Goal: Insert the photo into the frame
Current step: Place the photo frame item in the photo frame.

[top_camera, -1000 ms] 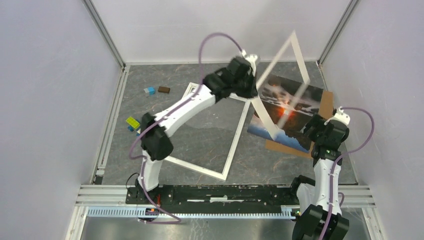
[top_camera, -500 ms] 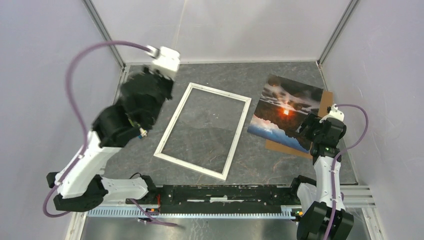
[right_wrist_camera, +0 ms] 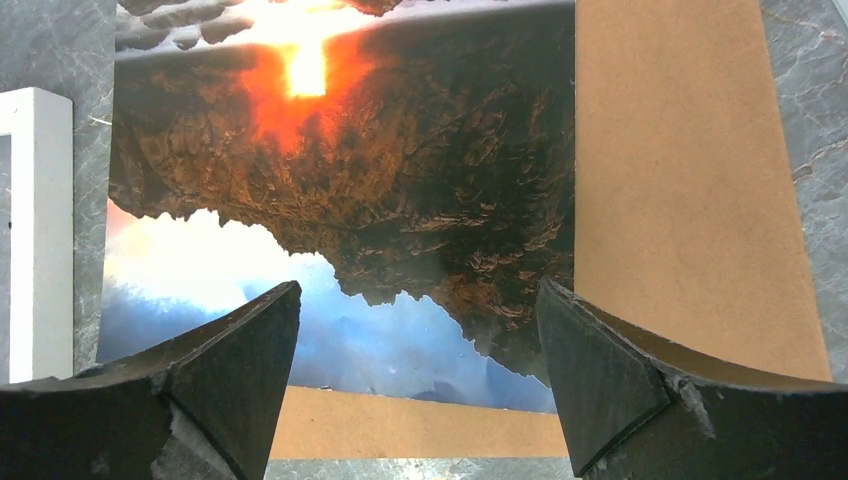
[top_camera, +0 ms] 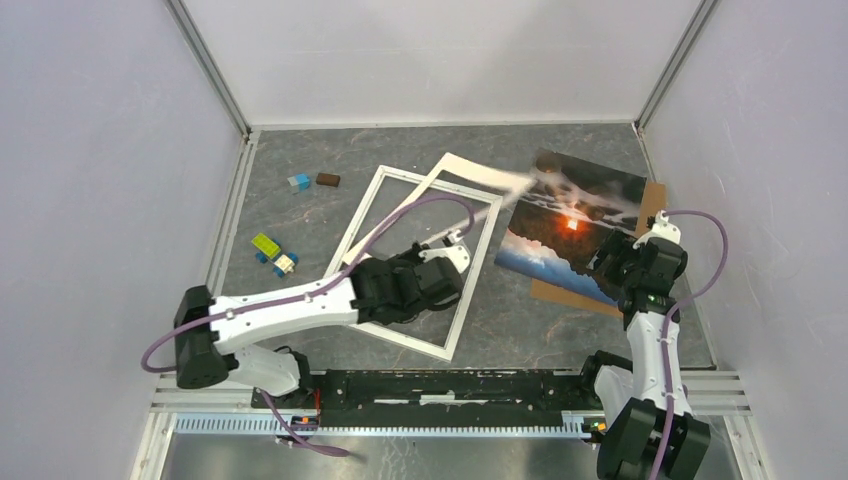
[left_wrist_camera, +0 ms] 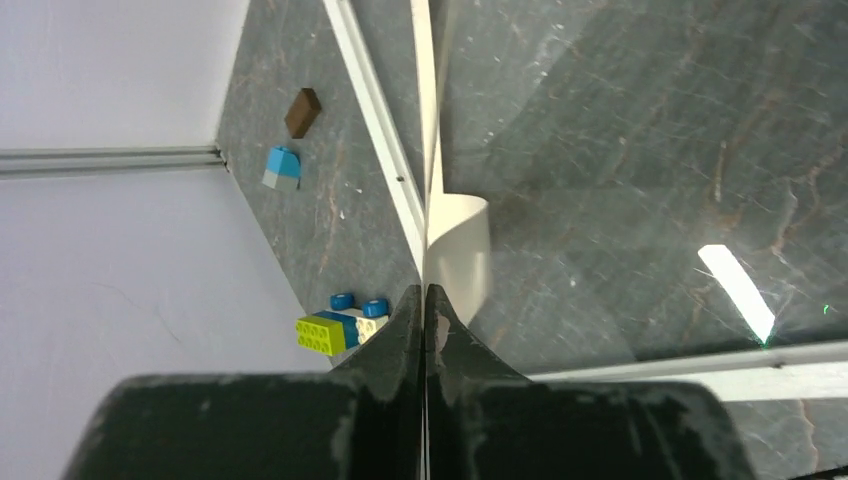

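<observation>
The white frame (top_camera: 467, 297) lies flat mid-table; its rail (left_wrist_camera: 383, 150) shows in the left wrist view and a corner (right_wrist_camera: 40, 230) in the right wrist view. My left gripper (top_camera: 440, 262) hangs low over it, shut (left_wrist_camera: 425, 292) on a thin cream mat border (top_camera: 480, 170), seen edge-on (left_wrist_camera: 460, 245) and tilted up towards the back. The photo (top_camera: 575, 215), with an orange glow and blue water, lies face up on a brown backing board (top_camera: 652, 210) to the right. My right gripper (top_camera: 612, 260) hovers open (right_wrist_camera: 418, 290) over the photo's (right_wrist_camera: 350, 180) near edge and the board (right_wrist_camera: 680, 180).
Loose toy bricks lie left of the frame: a blue one (top_camera: 298, 182), a brown one (top_camera: 328, 180) and a lime-and-blue cluster (top_camera: 272, 250), also in the left wrist view (left_wrist_camera: 320, 333). White enclosure walls stand on three sides.
The left arm swung from high at the back, to raised at the far left, to low over the frame with the cream border. The right arm barely moved.
</observation>
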Available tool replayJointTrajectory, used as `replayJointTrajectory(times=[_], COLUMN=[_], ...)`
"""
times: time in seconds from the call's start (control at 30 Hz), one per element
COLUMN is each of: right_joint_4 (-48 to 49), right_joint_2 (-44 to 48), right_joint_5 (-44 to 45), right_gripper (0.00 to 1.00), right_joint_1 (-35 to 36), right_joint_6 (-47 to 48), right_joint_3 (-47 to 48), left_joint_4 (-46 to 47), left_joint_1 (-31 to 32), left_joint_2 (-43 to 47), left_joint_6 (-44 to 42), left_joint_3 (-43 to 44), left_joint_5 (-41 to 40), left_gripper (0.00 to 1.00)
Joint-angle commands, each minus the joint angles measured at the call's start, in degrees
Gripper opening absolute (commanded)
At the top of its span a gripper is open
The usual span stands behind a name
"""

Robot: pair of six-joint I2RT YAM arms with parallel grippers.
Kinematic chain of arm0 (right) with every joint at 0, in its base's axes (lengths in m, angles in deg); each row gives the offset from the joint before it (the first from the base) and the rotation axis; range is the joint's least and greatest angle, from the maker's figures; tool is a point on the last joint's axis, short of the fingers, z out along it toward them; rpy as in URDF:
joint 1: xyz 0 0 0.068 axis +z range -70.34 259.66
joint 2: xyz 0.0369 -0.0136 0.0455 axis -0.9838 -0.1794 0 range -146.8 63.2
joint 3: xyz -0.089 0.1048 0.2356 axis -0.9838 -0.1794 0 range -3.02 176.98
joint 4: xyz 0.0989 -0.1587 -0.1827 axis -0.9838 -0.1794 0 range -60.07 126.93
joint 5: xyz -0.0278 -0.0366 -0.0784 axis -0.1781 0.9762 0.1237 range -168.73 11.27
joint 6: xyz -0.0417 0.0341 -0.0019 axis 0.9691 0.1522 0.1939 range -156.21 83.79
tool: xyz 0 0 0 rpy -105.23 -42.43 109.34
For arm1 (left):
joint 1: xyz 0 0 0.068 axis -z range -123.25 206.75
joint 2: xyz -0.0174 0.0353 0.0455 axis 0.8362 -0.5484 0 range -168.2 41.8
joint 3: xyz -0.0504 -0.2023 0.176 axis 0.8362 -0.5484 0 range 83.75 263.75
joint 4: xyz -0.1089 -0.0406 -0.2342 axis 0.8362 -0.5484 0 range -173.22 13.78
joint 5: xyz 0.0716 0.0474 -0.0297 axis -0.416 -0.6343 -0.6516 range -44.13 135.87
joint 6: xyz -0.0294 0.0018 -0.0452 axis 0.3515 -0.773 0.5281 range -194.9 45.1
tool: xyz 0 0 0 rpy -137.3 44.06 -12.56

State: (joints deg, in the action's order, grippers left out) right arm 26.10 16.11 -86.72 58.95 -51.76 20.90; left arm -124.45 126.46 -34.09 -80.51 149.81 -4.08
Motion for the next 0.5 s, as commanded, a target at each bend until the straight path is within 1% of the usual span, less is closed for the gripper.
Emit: replayJointTrajectory(times=[0.0,0.07,0.17,0.23,0.27,0.3,0.37,0.4,0.47], right_joint_4=[2.65,2.92,2.79,3.12,3.36,4.18,6.91,8.67,14.76], right_joint_2=[-0.32,-0.06,-0.09,-0.34,-1.0,-2.25,-5.72,-7.25,-9.11], right_joint_5=[-0.9,-0.91,-1.73,-3.95,-6.58,-11.56,-22.04,-25.4,-28.81], right_gripper=[0.92,0.92,0.92,0.93,0.95,0.98,0.98,0.98,0.98], right_joint_1=[0.23,0.25,0.36,0.64,0.8,0.93,2.17,4.35,9.54], right_joint_6=[0.53,0.59,0.45,-0.56,-1.85,-3.87,-9.23,-11.84,-17.87], right_joint_3=[-0.94,-1.62,-1.84,-1.95,-2.02,-2.25,-3.26,-3.78,-5.32], left_joint_4=[-12.47,-17.82,-23.47,-25.14,-25.41,-25.42,-24.78,-24.28,-22.9], left_joint_1=[4.26,5.18,7.46,8.52,9.23,9.75,10.59,10.83,10.98], left_joint_2=[-7.7,-12.32,-16.42,-18.44,-19.09,-20.0,-21.53,-22.16,-23.46], left_joint_6=[14.46,19.02,25.36,28.39,29.22,29.9,30.34,30.69,30.8], left_joint_3=[4.31,6.97,10.16,12.47,13.61,14.3,15.01,15.41,15.73], left_joint_5=[0.08,2.02,2.77,4.84,5.52,6.29,8.15,8.82,10.94], left_gripper=[0.02,0.02,0.02,0.02,0.02,0.02,0.03,0.04,0.06])
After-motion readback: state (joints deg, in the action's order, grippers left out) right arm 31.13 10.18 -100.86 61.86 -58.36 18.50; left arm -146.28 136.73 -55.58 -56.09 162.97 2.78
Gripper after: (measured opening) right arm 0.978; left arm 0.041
